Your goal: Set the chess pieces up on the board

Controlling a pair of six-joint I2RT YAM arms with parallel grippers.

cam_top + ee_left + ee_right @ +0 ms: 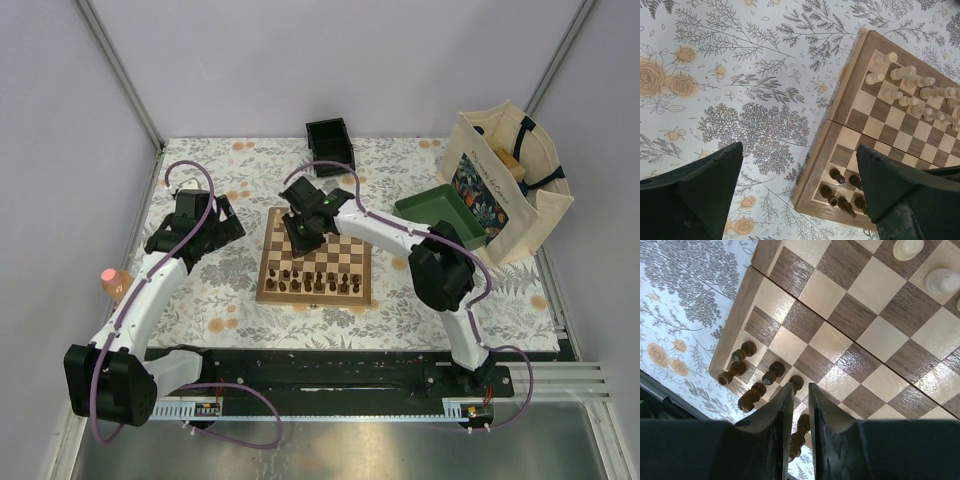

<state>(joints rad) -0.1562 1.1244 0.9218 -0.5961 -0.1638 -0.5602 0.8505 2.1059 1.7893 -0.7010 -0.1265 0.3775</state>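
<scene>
Right gripper (800,388), nearly closed, hovers over dark turned-wood chess pieces (752,396) on the glossy checkered board (840,315).

Board half lost behind arm and fingers

From above, the right arm (365,228) hides the far middle of the board (345,255), and the chess pieces (318,283) are too small to name. Up close, one dark piece (798,434) shows only through the slit of the right gripper (800,387); I can't tell whether it is gripped.

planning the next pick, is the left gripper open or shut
Open: the left gripper has its fingers wide apart over the tablecloth, nothing held.
</scene>
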